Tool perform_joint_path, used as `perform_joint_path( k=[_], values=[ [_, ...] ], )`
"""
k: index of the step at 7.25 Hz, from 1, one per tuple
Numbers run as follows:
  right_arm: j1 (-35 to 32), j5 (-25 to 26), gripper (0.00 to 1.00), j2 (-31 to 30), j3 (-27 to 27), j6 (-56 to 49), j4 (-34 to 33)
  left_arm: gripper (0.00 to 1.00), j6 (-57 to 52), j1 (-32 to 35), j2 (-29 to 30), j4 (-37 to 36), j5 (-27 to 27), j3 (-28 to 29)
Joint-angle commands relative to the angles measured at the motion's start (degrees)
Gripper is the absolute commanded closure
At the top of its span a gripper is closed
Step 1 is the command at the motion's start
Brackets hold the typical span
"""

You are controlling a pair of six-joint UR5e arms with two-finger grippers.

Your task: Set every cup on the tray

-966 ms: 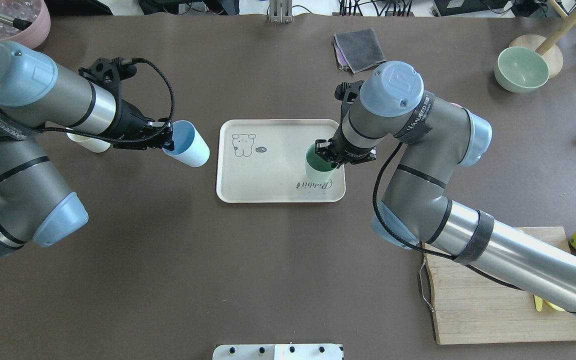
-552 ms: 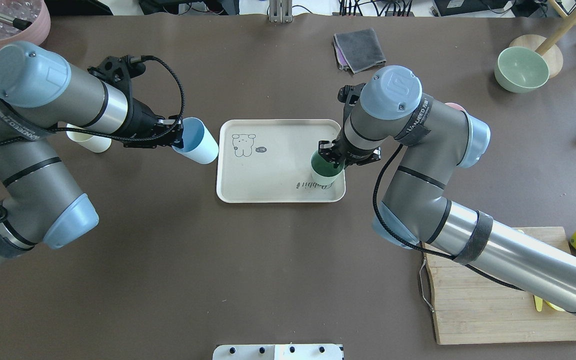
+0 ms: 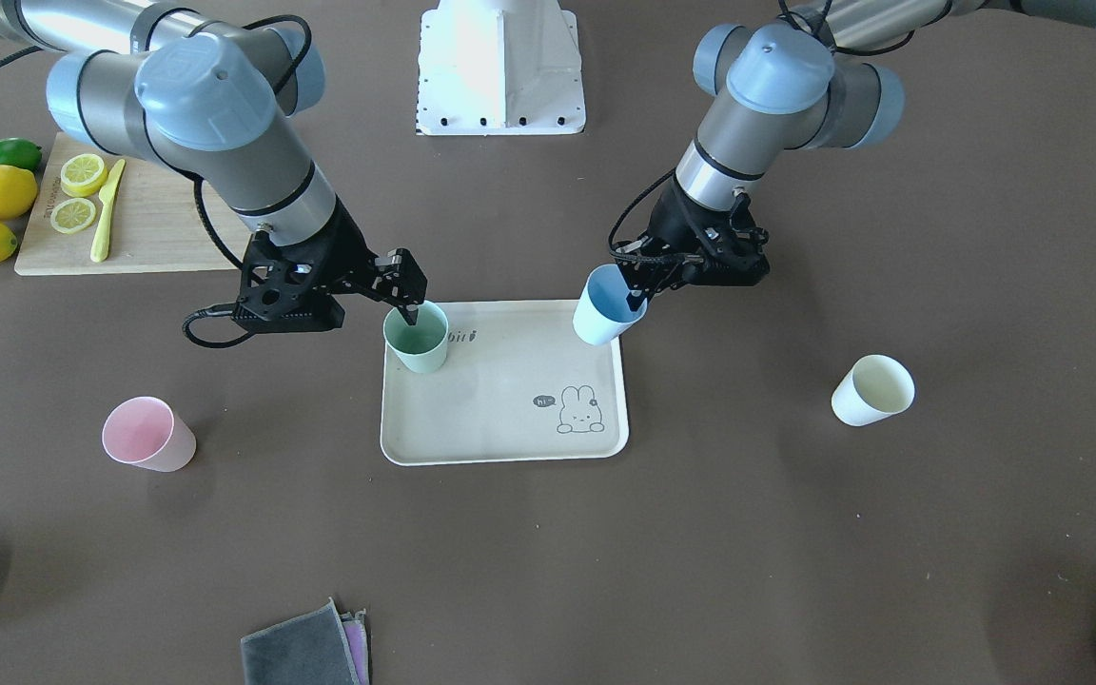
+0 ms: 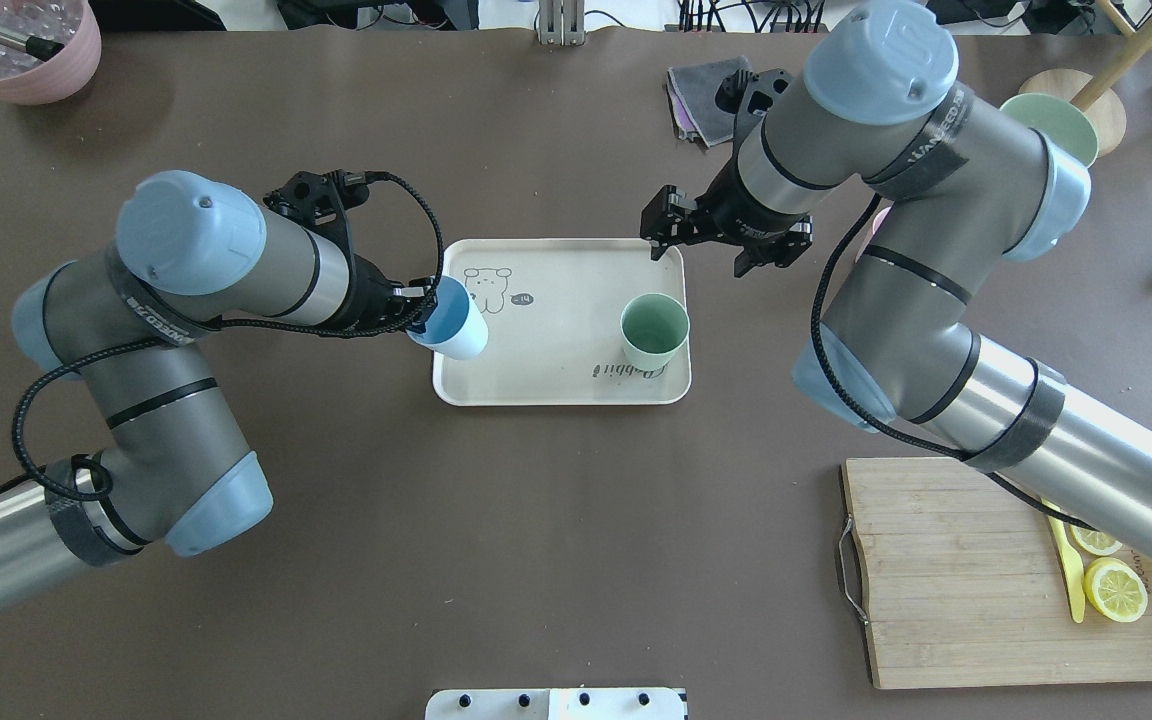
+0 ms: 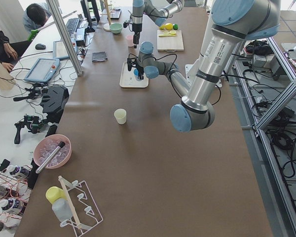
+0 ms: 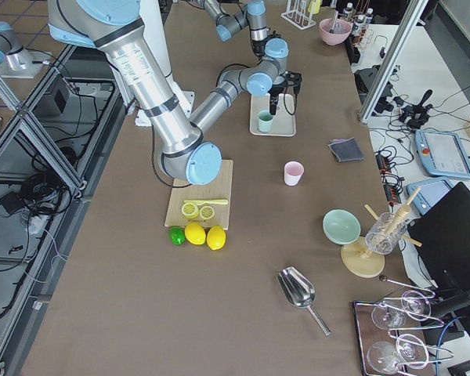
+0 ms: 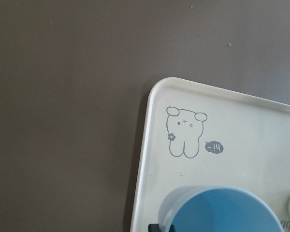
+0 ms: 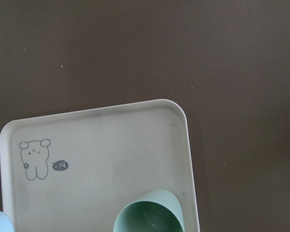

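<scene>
As left jaws pinched the blue cup (image 4: 451,322), right jaws spread, only the green cup (image 4: 654,332) sat on the tray (image 4: 546,350)

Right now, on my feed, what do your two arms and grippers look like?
The left arm and right arm are grey and silver tubes with rounded pale-blue joint caps. Black straps with white lettering wrap them. A black braided cable loops off each wrist. The left gripper and right gripper are black with slim fingers.
</scene>
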State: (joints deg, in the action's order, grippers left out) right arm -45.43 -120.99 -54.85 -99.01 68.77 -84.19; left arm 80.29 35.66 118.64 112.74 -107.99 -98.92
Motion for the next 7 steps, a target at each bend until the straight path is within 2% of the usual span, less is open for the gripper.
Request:
perform_joint_path(
  k=[1, 3, 4, 5, 6, 7],
  values=[
    [-5.87, -1.0, 0.0, -0.43, -0.66, -8.16, -5.17, 1.0, 0.3, -1.47, 1.86, 0.02, 1.81, 2.76],
    [-13.77, -4.06, 0.0, -1.31, 0.74, -20.45, -10.62, 1.0, 0.13, -2.08, 1.94, -0.06, 2.08, 3.82],
    [-15.54, -4.6, 0.0, -2.36, 2.23, -22.86, -10.47, 1.0, 0.04, -2.87, 2.03, -0.06, 2.34, 4.08],
    [-16.95, -4.61, 0.0, -2.72, 3.64, -23.58, -10.12, 0.88, -0.31, -2.97, 2.55, -0.06, 2.43, 4.26],
    [-17.32, -4.52, 0.0, -4.2, 4.69, -26.29, -9.68, 0.03, -0.4, -3.4, 2.56, 0.02, 5.91, 4.52],
    [-17.84, -4.43, 0.0, -4.22, 6.62, -27.36, -9.68, 0.02, -0.4, -3.76, 3.08, -0.06, 7.95, 4.18]
  ],
)
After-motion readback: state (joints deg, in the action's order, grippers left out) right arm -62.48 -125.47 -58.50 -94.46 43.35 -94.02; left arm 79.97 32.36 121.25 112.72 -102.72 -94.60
